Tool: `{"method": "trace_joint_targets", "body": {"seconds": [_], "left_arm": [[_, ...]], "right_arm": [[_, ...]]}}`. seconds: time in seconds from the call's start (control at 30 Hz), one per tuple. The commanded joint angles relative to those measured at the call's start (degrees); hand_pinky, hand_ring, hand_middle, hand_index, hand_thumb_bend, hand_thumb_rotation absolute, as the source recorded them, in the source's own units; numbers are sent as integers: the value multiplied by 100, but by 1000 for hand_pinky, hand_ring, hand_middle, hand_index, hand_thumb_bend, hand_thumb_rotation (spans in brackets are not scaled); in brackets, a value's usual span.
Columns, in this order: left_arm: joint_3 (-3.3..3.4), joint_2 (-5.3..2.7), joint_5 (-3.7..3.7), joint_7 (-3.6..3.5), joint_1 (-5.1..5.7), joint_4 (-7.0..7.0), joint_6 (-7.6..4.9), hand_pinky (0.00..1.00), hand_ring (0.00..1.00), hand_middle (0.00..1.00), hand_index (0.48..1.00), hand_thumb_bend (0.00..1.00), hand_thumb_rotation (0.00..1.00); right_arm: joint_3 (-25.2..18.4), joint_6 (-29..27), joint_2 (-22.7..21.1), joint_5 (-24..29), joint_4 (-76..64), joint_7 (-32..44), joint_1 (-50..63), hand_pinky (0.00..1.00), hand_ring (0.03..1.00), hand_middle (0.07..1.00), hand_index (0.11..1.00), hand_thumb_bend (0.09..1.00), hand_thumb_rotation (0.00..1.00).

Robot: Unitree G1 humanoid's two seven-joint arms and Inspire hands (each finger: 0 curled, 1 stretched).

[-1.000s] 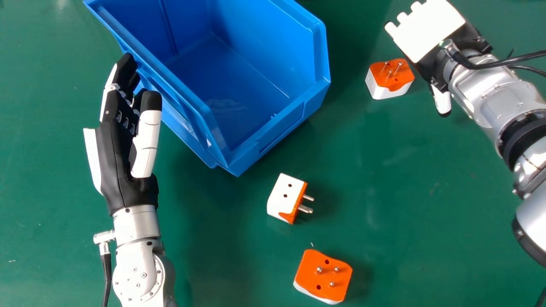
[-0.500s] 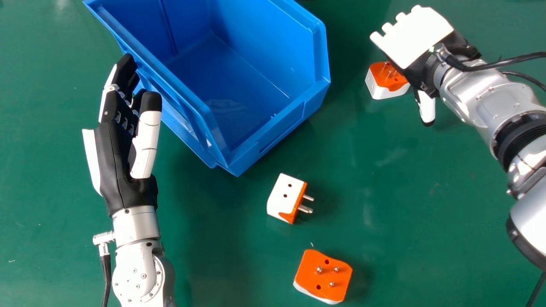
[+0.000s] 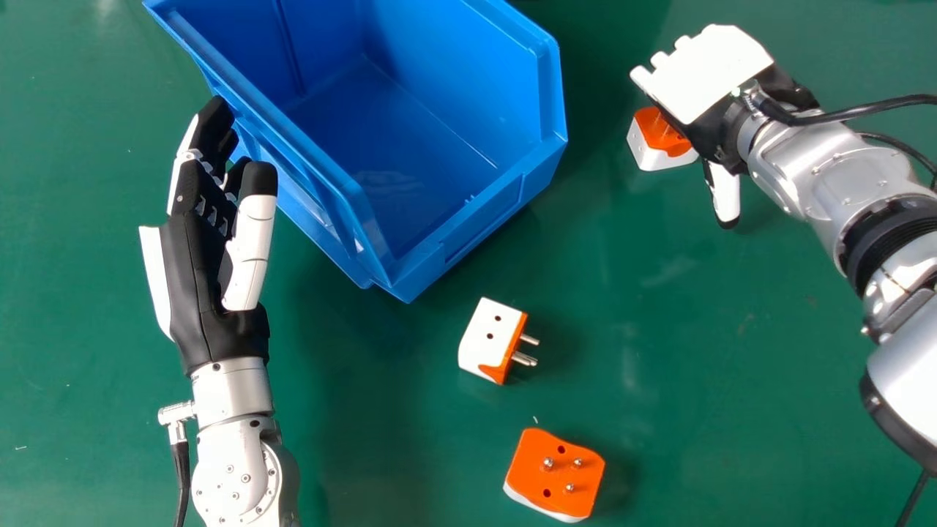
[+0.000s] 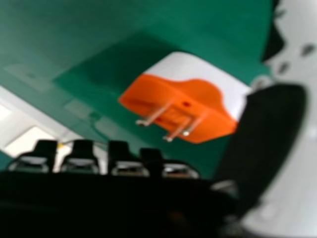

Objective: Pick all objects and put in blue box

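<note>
Green counter (image 3: 659, 366) carries a blue box (image 3: 479, 219), which sits in the upper middle of the head view and runs past that view's top edge. Three orange-and-white plug adapters are outside it on the counter. The near adapter (image 3: 553, 476) sits toward the head view's bottom edge with its pins (image 3: 547, 463) facing up; the middle adapter (image 3: 487, 337) lies between that one and the box, pins pointing toward the view's right. The far adapter (image 3: 648, 146) is to the right of the box, partly under the right hand (image 3: 714, 73). That hand is spread, its thumb (image 4: 262, 134) standing well away from its fingers (image 4: 81, 153). In the right hand view the adapter shows beyond them, its orange pin side up, one white end overlapped by the thumb; whether they touch, I cannot tell. The left hand (image 3: 201, 293) is beside the box's left side, fingers straight.
</note>
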Motion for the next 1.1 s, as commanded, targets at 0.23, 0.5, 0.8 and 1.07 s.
{"method": "trace_joint_targets", "body": {"seconds": [0.23,0.5,0.8,1.07], "left_arm": [[-3,-21,-11,-31,62,-130,-158,881,912,906,849,834,703],[25,9,32,43,40,-104,-157,876,910,905,852,830,703],[53,2,-40,-44,3,-91,-139,882,909,901,846,848,691],[58,35,65,31,6,-89,-158,877,907,900,846,852,690]], "right_arm": [[-128,106,-2,90,37,49,121,1000,1000,1000,998,1000,169],[-200,144,44,161,59,191,185,1000,1000,1000,996,982,159],[-244,189,25,189,72,239,283,1000,1000,1000,1000,917,151],[-272,212,34,289,71,242,299,1000,1000,1000,1000,891,142]]}}
